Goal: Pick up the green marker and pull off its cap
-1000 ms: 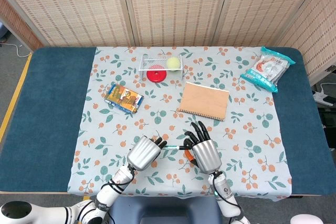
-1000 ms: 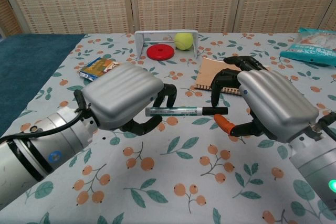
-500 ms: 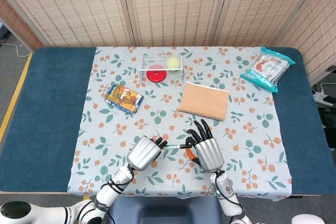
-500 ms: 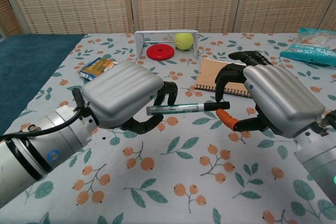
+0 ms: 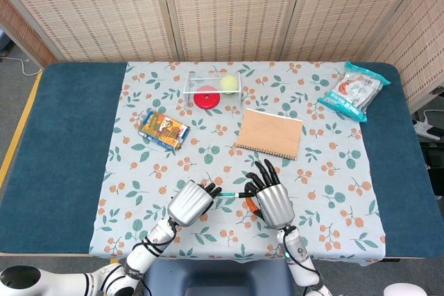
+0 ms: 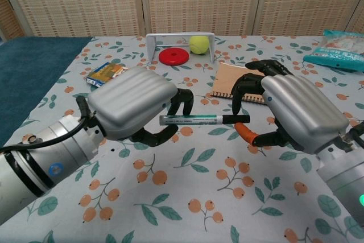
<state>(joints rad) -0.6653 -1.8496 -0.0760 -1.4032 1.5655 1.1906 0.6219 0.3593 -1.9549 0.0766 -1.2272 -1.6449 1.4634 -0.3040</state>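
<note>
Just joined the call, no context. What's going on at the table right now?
The left hand holds the green marker level above the flowered tablecloth. The right hand is at the marker's black cap, fingers curled around that end, but a firm grip can't be confirmed. The cap is still on. A notebook lies on the table beyond the hands.

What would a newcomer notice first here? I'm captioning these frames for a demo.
The two silver hands at the near table edge: the left hand holds the green marker level, with the right hand at its black cap. Behind them lies a brown notebook.
</note>
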